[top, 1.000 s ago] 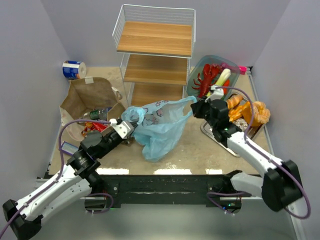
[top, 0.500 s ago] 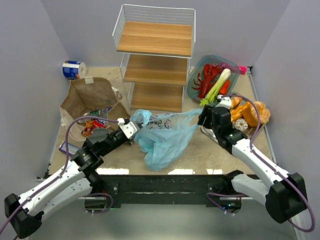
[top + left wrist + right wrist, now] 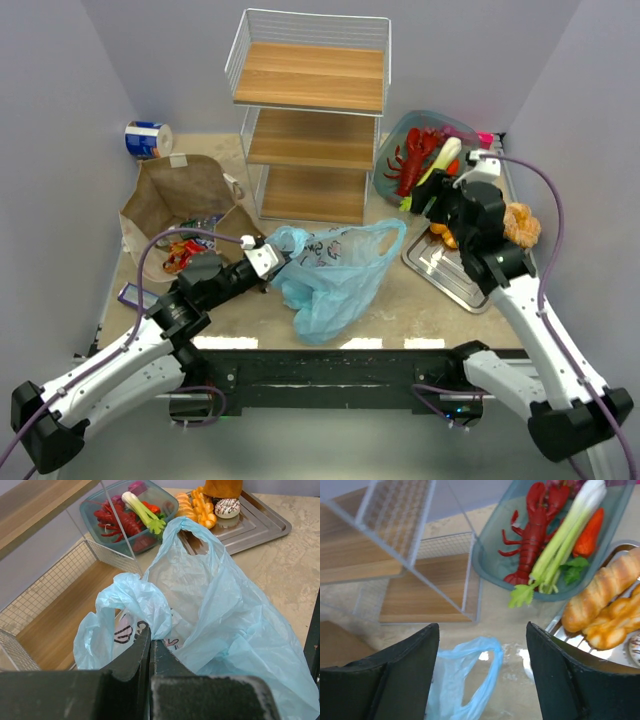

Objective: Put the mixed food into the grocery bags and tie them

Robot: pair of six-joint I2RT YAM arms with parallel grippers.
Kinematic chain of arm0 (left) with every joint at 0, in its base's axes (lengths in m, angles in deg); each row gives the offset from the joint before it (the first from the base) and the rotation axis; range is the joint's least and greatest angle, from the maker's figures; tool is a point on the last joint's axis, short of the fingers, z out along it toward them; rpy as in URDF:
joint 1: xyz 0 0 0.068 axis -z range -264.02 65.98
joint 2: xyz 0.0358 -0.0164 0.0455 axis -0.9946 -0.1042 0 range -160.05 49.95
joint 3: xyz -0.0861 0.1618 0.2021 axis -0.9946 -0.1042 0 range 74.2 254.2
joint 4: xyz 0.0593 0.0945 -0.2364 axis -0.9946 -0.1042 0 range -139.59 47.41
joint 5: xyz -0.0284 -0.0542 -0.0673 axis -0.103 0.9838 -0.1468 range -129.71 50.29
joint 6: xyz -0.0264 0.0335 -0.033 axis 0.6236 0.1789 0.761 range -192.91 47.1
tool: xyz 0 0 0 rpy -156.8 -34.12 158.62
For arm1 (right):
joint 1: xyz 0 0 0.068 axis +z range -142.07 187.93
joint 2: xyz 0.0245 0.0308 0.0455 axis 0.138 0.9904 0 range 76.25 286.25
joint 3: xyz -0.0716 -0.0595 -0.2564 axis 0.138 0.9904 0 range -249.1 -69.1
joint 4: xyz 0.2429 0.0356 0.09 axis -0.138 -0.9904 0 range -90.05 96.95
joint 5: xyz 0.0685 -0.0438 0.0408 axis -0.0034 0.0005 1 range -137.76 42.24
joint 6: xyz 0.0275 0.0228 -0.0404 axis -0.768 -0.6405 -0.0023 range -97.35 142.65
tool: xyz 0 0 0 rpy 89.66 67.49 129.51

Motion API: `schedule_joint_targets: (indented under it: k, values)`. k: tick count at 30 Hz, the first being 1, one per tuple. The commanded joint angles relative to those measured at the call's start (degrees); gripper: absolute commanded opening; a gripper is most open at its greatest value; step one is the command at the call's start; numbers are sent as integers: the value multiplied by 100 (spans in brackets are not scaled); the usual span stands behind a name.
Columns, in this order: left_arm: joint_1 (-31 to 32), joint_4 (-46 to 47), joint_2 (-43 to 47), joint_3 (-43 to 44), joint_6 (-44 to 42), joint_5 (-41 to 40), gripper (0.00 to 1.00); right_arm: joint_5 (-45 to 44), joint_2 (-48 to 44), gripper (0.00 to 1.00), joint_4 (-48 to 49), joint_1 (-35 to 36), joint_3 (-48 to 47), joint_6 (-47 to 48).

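Observation:
The light-blue plastic bag (image 3: 335, 272) lies slumped at the table's middle. My left gripper (image 3: 262, 262) is shut on its left handle (image 3: 145, 602), jaws pressed together (image 3: 151, 639). The bag's right handle (image 3: 487, 652) hangs free below my right gripper (image 3: 481, 628), which is open and empty, hovering (image 3: 438, 200) between bag and teal dish. In the dish lie a red lobster (image 3: 532, 530) and a leek (image 3: 567, 535). Breads (image 3: 605, 597) rest on the metal tray (image 3: 450, 272). The brown paper bag (image 3: 185, 195) at the left holds a red snack packet (image 3: 180, 255) and a bottle (image 3: 200, 228).
A wire shelf rack (image 3: 310, 110) with wooden boards stands at the back centre, close to the teal dish (image 3: 393, 140). A blue-and-white roll (image 3: 148, 138) sits at the back left, a purple bar (image 3: 133, 295) by the left edge. A donut (image 3: 227, 507) lies on the tray.
My right gripper opened, let go of the bag's right handle, and rose back-right toward the dish. The freed handle sagged. My left gripper shifted slightly right, still holding its handle.

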Motion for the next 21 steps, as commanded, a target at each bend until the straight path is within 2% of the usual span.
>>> schedule_joint_targets:
  k: [1,5,10,15,19,21]
  values:
    - [-13,182,132,107,107,97,0,283,874,70,-315,-668,-204,272]
    - [-13,182,202,89,90,54,0,800,1033,68,124,-1527,120,167]
    - [-13,155,281,107,81,18,0,1531,1560,63,589,-2197,191,149]
    - [-13,129,281,116,81,9,0,2093,2289,61,960,-2260,-379,-10]
    - [-13,102,290,133,72,-17,0,1822,3402,70,1005,-2251,-1055,-141]
    - [-13,102,273,124,63,-43,0,1699,3861,71,943,-2251,-1539,-264]
